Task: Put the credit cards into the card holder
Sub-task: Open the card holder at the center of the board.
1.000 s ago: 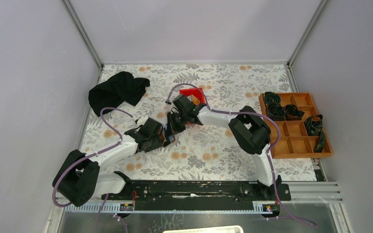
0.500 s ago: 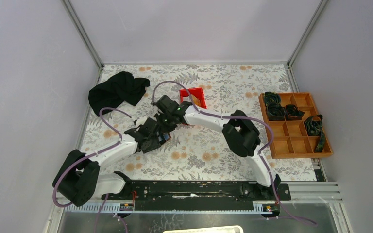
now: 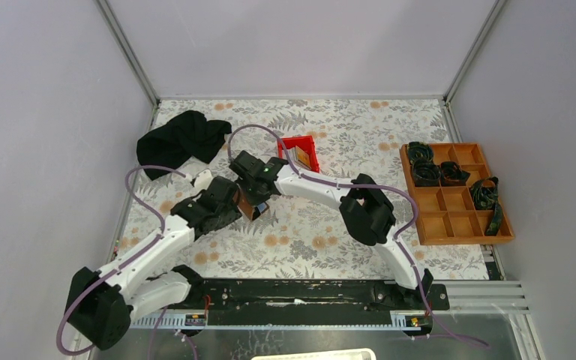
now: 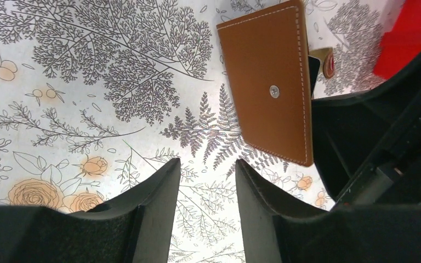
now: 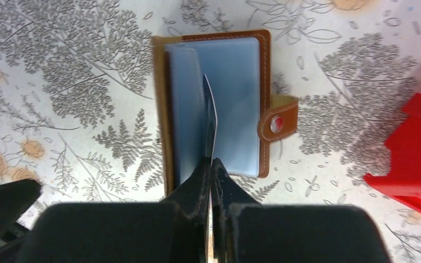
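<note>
The brown card holder (image 5: 162,137) lies open on the floral table, showing a light blue inner pocket (image 5: 235,98) and its tab clasp (image 5: 278,123). My right gripper (image 5: 211,164) is shut on a thin credit card (image 5: 211,118), seen edge-on and held upright over the open pocket. In the left wrist view the holder's brown outer cover (image 4: 268,76) shows, ahead and to the right of my left gripper (image 4: 207,164), which is open and empty, apart from the holder. In the top view both grippers meet at the holder (image 3: 250,210), left gripper (image 3: 229,202), right gripper (image 3: 255,196).
A red plastic bin (image 3: 300,152) stands just behind the right gripper and shows at the right edge of the right wrist view (image 5: 416,148). A black cloth (image 3: 182,140) lies at the back left. An orange-brown compartment tray (image 3: 457,214) with dark items sits at the right.
My right gripper has turned in place over the open card holder, carrying the card. My left arm has risen, with its gripper still beside the holder.
</note>
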You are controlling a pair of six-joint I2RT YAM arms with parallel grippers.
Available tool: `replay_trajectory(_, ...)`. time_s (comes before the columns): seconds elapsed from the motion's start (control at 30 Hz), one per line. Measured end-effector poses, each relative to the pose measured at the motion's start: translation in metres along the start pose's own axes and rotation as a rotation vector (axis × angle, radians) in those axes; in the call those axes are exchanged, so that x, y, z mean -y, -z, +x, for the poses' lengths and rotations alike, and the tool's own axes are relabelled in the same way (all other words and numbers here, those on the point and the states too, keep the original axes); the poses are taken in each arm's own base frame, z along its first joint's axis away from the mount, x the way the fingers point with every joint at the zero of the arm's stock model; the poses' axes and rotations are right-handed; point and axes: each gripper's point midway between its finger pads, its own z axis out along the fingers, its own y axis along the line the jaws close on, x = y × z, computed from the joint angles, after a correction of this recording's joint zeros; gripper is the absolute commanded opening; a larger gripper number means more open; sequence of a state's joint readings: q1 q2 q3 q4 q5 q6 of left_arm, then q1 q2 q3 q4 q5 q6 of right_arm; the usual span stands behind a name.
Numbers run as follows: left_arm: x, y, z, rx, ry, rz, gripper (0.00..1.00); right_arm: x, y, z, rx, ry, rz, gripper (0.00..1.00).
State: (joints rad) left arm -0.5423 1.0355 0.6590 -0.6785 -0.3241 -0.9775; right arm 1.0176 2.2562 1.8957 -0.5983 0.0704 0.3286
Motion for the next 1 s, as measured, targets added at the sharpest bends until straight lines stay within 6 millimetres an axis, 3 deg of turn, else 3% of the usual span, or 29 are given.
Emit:
replay_trajectory(0.3,-0.003,0.019,-0.014,0.066,0.073,0.028,0.50,0.019,0.009,-0.010,0.014,0.086,0.144,0.00)
replay_trajectory(0.6,-0.002,0.022,-0.016,0.082,0.143,0.035,0.50,0.017,0.009,-0.006,0.015,0.141,0.174,0.00)
replay_trajectory(1.0,-0.012,0.021,-0.009,0.098,0.316,0.051,0.50,0.008,0.015,0.021,0.025,0.205,0.204,0.00)
